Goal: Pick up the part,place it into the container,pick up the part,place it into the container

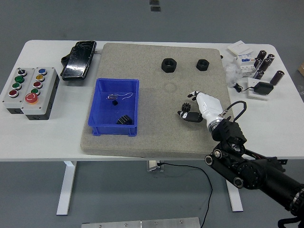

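Two black hex nuts lie on the grey mat [156,137] at the back: one left [167,64], one right [203,64]. The blue container [98,111] sits on the mat's left side with a black gear [124,119] and a small dark part with a thin wire [114,97] inside. My right hand [189,108], white with black fingertips, hovers over the mat's right-centre. It is well right of the container and in front of the nuts. Its fingers are loosely spread and hold nothing. The left arm is out of view.
A button box [29,91] stands at the table's left, with a black device [79,59] behind it. Cylinders, white boxes and a cabled adapter [256,71] crowd the right back corner. The table's near edge is close below the mat.
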Motion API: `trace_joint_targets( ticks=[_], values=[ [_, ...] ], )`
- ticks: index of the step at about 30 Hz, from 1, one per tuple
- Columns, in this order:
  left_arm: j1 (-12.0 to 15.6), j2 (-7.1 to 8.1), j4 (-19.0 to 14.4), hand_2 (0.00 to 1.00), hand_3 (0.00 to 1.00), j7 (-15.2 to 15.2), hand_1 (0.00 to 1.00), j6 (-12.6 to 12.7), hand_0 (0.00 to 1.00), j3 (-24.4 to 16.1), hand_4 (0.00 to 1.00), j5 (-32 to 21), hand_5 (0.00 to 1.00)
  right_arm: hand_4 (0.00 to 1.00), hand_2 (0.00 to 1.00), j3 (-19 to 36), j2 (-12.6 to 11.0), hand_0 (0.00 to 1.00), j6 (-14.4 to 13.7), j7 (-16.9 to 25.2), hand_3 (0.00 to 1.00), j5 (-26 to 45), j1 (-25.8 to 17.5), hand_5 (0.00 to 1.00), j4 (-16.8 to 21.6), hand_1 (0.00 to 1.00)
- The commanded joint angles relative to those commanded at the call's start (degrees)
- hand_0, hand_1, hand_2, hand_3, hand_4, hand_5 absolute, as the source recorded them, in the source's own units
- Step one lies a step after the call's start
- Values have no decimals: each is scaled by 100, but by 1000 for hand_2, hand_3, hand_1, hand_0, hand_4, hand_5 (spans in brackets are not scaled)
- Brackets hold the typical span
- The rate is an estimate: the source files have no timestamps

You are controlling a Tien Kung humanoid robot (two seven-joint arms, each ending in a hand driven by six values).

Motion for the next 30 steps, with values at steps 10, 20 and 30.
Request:
trace_joint_targets(
  ticks=[10,20,30],
  values=[
    [0,-6,0,548,600,-3,631,-5,666,14,705,0,352,547,587,-132,109,524,-8,20,652,-170,81,86,-314,604],
    [-7,4,0,549,600,-13,631,-3,666,21,705,-10,351,484,543,-202,121,563,-187,135,585,-170,83,2,-327,611],
    [-5,2,0,549,601,-10,631,-3,666,21,705,-11,352,503,544,-205,102,566,-300,152,568,-190,142,2,-31,610]
  ],
)
